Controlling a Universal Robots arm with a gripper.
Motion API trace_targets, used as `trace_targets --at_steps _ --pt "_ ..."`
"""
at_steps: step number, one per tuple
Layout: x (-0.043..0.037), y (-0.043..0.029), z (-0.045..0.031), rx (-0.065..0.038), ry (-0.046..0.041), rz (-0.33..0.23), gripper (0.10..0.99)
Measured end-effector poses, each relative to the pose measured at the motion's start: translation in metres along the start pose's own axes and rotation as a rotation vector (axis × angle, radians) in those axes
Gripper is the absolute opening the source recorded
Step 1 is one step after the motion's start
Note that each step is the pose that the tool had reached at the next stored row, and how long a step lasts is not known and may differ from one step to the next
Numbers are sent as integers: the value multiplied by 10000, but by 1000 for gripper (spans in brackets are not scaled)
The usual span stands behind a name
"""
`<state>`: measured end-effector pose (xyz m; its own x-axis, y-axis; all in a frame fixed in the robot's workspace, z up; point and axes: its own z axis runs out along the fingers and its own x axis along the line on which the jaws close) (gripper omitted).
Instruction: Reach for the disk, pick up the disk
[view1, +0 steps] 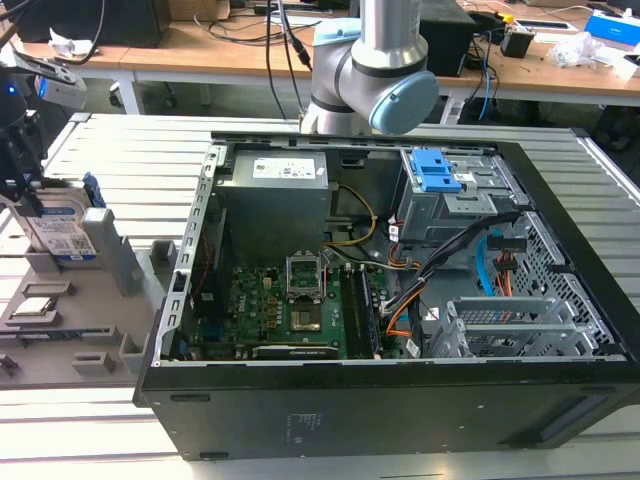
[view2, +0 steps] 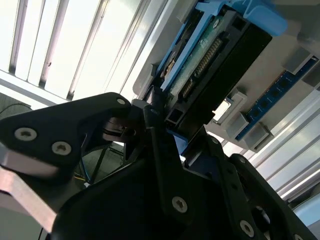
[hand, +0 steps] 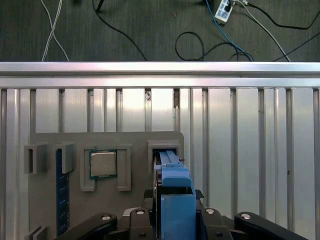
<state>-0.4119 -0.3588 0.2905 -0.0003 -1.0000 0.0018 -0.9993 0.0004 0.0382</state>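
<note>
The gripper (hand: 175, 194) hung over the grey holder (hand: 165, 137) at the exterior view's left, well apart from the open computer case (view1: 400, 400) in the middle of that view. In both wrist views its 2 fingers (hand: 150, 193) stood on either side of the disk (hand: 175, 212), tight against the blue rail frame, so they appeared closed on the disk rather than spread around it.

The disk (view1: 60, 232) stood upright on edge in 1 slot of the holder, label facing the exterior camera, and looked seated in that slot, not yet lifted. In the second wrist view its connector end (view2: 202, 62) and blue rail showed just beyond the finger (view2: 152, 112). The small square chip (hand: 103, 164) lay in its own pocket of the holder, just beside the disk's slot.

The main risks, as I judged them:
- The grip sat on plastic rail, not metal. The rail could flex or slide, letting the heavy drive sag or drop.
- A pull that was not straight along the slot could wedge the disk against the slot walls.
- If the disk jammed, the light holder could rise with it off the slatted table (hand: 240, 150) and spill the chip.
- A grip so near 1 end could let the disk swing once free.
</note>
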Motion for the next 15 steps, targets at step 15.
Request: trace_targets --at_steps 15 --pt "0 0 -10 3 -3 -2 369"
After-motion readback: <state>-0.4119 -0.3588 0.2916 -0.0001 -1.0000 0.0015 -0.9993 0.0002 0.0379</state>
